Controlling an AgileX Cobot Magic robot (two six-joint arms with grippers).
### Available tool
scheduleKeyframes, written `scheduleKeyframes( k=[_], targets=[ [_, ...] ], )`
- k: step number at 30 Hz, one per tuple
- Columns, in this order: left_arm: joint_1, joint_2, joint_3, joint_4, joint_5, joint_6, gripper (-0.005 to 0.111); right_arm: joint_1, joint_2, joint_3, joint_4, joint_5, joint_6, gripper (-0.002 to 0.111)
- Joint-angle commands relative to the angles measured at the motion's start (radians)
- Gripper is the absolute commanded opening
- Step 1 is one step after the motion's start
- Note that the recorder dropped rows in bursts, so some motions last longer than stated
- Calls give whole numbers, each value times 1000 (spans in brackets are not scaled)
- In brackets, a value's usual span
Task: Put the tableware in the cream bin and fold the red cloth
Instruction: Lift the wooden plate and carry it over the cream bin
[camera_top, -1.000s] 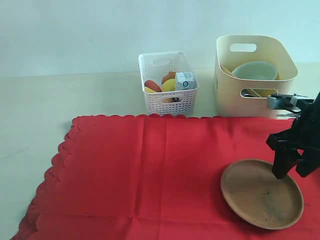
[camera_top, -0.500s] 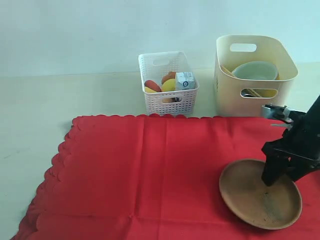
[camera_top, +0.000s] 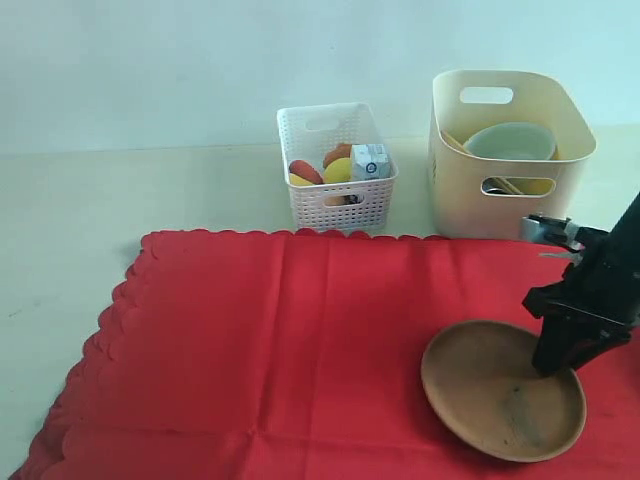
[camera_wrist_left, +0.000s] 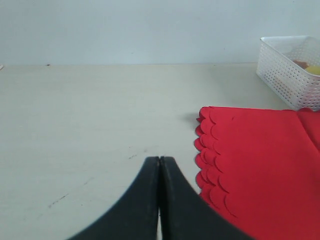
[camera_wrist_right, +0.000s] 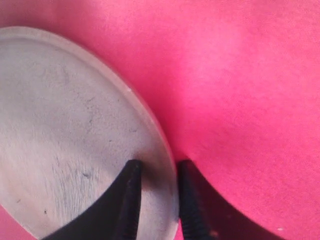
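The round terracotta-brown plate (camera_top: 490, 400) (camera_wrist_right: 60, 125) lies on the red cloth (camera_top: 280, 340) (camera_wrist_right: 240, 75) at the front right. My right gripper (camera_top: 555, 365) (camera_wrist_right: 157, 165) stands over the plate's right rim and is closing on it, one finger inside the plate and one outside. The cream bin (camera_top: 460, 190) stands behind the cloth with the pale bowl (camera_top: 510, 140) inside. Off the cloth's scalloped left edge (camera_wrist_left: 210, 150), my left gripper (camera_wrist_left: 160, 159) hovers over bare table, shut and empty. It does not show in the exterior view.
A white lattice basket (camera_top: 335, 205) (camera_wrist_left: 287, 75) holding food and a small carton (camera_top: 370, 160) stands left of the cream bin, just behind the cloth. Pale table (camera_top: 100, 200) stretches to the left and behind, up to a plain wall.
My right gripper's jaws are closing on the plate's rim. The plate has slid a little to the left, and the cloth's left edge has shifted left with it. The left gripper is unchanged.
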Motion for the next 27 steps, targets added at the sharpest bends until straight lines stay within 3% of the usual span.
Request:
scheduleKeyframes(
  k=[1, 10, 17, 27],
  targets=[
    [1, -5, 2, -4, -12, 1, 0, 1, 7, -26, -109, -36, 72, 0],
    [1, -5, 2, -4, -12, 1, 0, 1, -141, -38, -83, -111, 85, 0],
    [1, -5, 2, -4, -12, 1, 0, 1, -315, -38, 152, -88, -49, 0],
    [1, -5, 2, -4, -12, 1, 0, 1, -333, -32, 357, -74, -205, 0]
  ],
)
